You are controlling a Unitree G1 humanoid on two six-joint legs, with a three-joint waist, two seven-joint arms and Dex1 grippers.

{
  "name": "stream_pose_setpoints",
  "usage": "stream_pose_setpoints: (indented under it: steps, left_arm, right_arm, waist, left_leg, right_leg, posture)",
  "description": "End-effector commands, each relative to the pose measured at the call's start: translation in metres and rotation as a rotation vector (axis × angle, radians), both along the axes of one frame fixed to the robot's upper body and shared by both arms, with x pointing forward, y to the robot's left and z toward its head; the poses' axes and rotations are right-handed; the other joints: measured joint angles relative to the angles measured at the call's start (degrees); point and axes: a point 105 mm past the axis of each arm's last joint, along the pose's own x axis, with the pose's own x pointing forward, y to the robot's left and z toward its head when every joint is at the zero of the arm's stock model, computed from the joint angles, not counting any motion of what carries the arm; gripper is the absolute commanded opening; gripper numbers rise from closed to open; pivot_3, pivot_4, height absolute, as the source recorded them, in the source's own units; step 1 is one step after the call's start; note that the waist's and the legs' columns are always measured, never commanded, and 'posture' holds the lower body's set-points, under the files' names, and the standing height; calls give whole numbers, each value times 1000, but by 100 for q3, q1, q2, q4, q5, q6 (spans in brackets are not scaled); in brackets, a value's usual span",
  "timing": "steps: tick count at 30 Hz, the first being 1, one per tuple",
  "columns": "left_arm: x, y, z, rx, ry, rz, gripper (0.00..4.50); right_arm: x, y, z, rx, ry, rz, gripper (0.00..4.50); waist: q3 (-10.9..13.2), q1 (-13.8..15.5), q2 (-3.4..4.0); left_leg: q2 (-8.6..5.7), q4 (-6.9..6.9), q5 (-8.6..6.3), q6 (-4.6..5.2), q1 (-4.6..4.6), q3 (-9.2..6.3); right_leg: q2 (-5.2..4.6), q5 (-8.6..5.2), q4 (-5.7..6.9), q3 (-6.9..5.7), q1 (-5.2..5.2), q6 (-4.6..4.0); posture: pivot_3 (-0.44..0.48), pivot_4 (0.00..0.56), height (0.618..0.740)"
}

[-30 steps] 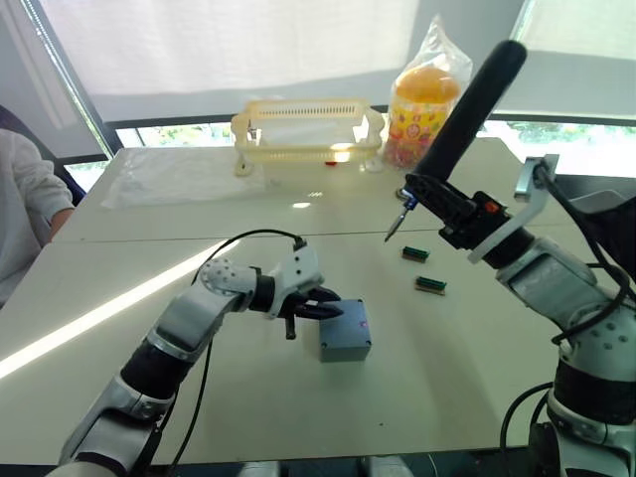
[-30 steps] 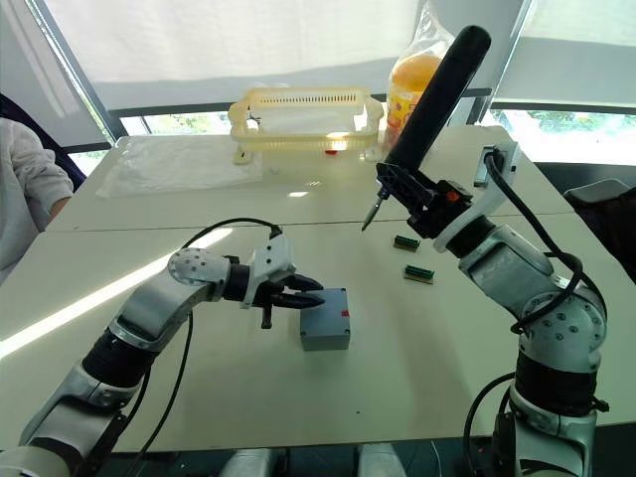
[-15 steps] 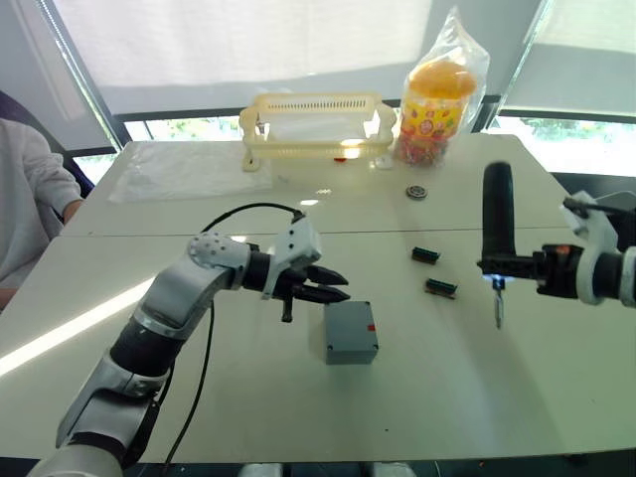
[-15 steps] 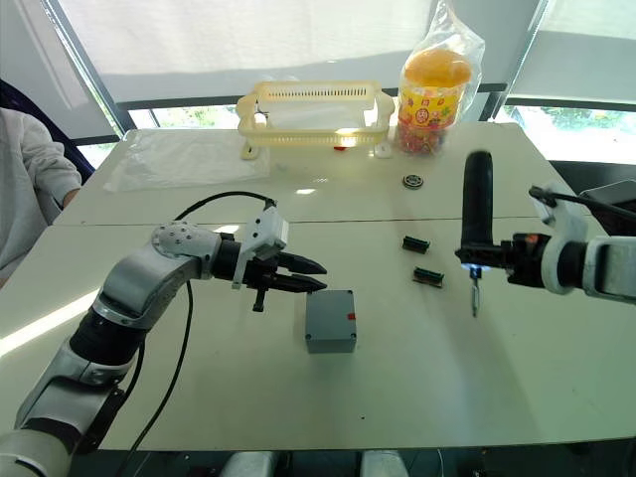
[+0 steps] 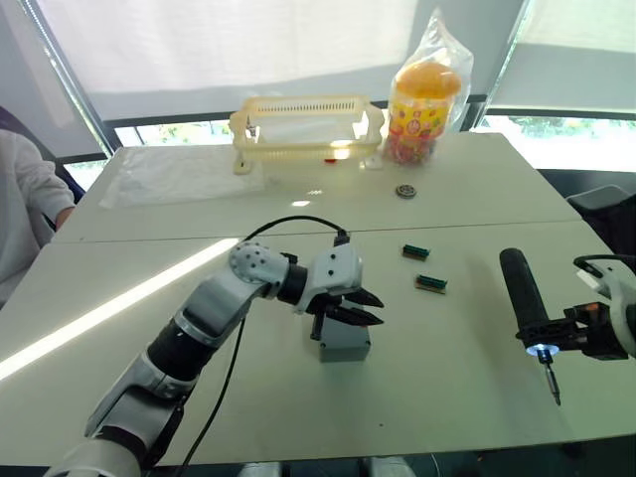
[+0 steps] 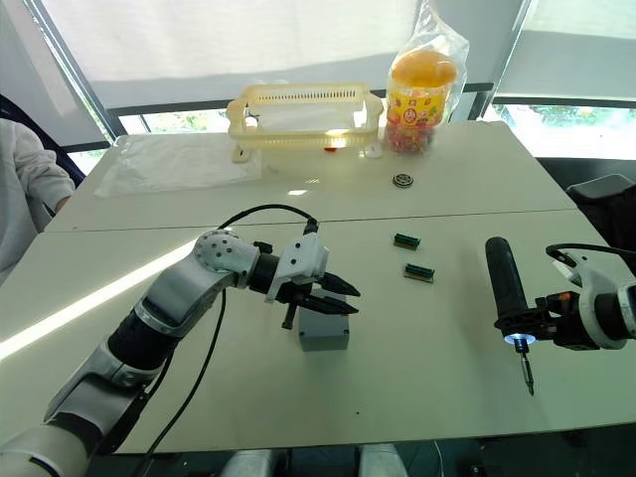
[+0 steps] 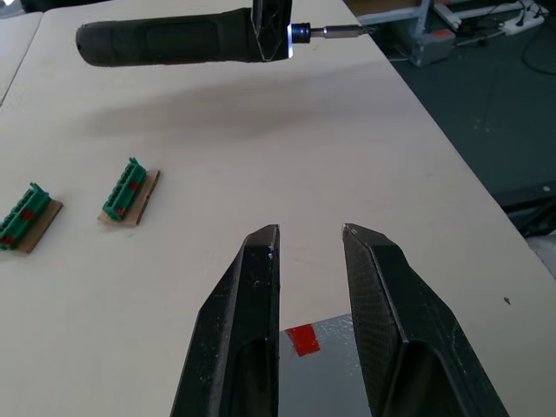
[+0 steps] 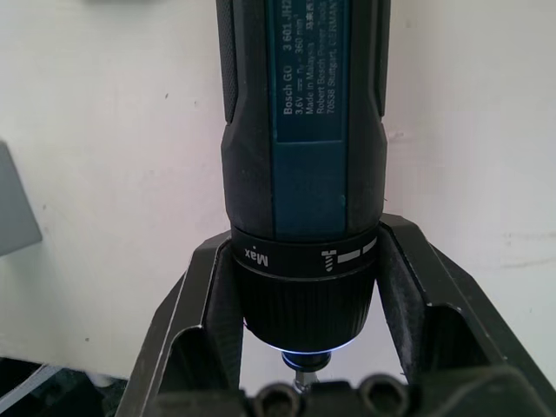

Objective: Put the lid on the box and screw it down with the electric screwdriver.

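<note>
Box (image 5: pixel 344 340): rigid, light grey plastic, directly beneath parted left gripper (image 5: pixel 367 307); grip its sides. Right gripper (image 8: pixel 304 347) clenches electric screwdriver (image 6: pixel 507 286).

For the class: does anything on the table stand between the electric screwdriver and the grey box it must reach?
Nothing visible does. The electric screwdriver, held in the right tool, has bare table between it and the box. The left tool hovers open over the box itself.

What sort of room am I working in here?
Probably an office or lab: pale tables pushed together under windows with drawn blinds, a person's sleeve at the side, and small green connectors laid out.
</note>
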Motion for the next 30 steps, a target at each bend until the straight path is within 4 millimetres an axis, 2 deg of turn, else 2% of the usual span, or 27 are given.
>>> stream_pose_setpoints:
  steps: [1,7,11,16,17,20,24,27,29,30]
  left_arm:
    - [-7,-2,3,-10,-18,-12,1125]
    - [-2,2,-2,-14,-40,34,1125]
    - [6,3,3,-71,-107,90,1125]
    - [8,6,3,-101,-117,120,1125]
    - [9,8,4,-108,-110,133,1125]
    - [15,15,5,-118,-17,182,1125]
    - [34,38,19,-179,46,358,1125]
    - [39,71,25,-217,98,497,1125]
    - [39,94,23,-229,130,597,1125]
    - [36,107,20,-239,154,646,1125]
  right_arm:
    - [8,0,4,2,-16,1,1733]
    - [18,2,-9,-3,8,1,1733]
    - [22,1,-15,-15,3,3,1733]
    - [22,0,-20,-43,-14,34,4245]
    - [22,0,-20,-45,-21,35,4454]
    - [26,-4,-19,-75,-76,40,4454]
    - [33,-14,-8,-195,-220,85,4454]
    - [47,-22,19,-283,-404,72,4454]
    - [51,-15,38,-273,-521,80,4454]
    - [54,-2,49,-264,-622,124,4454]
  waist:
    - [0,2,0]
    - [0,5,1]
    - [0,11,2]
    - [-3,11,-4]
    - [-4,10,-6]
    - [-4,15,-10]
    - [-4,7,-12]
    - [-5,-20,-7]
    - [-5,-50,-6]
    - [-4,-50,-7]
  left_leg:
    - [-1,0,0,0,-2,0]
    - [-1,0,0,-1,-2,-2]
    - [-2,2,1,-1,-2,-3]
    - [-2,4,1,-2,2,-4]
    - [-2,5,1,-2,4,-4]
    - [-2,12,1,-2,5,-5]
    - [-3,20,1,-2,5,-6]
    - [-3,17,1,-2,4,-6]
    - [-2,13,1,-2,5,-4]
    - [0,10,1,-2,9,-3]
  right_leg:
    - [0,0,-1,0,-1,0]
    - [-1,0,1,0,0,1]
    - [-1,1,2,0,0,1]
    - [-1,2,3,-1,7,2]
    - [-1,2,2,-1,11,3]
    - [-1,2,2,-1,15,4]
    - [-1,6,3,-1,19,11]
    - [-2,7,7,-1,15,14]
    - [-2,7,11,0,9,14]
    - [-2,7,19,0,5,13]
  posture:
    - [0,150,740]
    - [0,150,740]
    - [0,150,740]
    - [0,150,740]
    - [0,150,740]
    - [0,150,740]
    - [0,150,740]
    - [0,150,740]
    - [0,150,740]
    - [0,150,740]
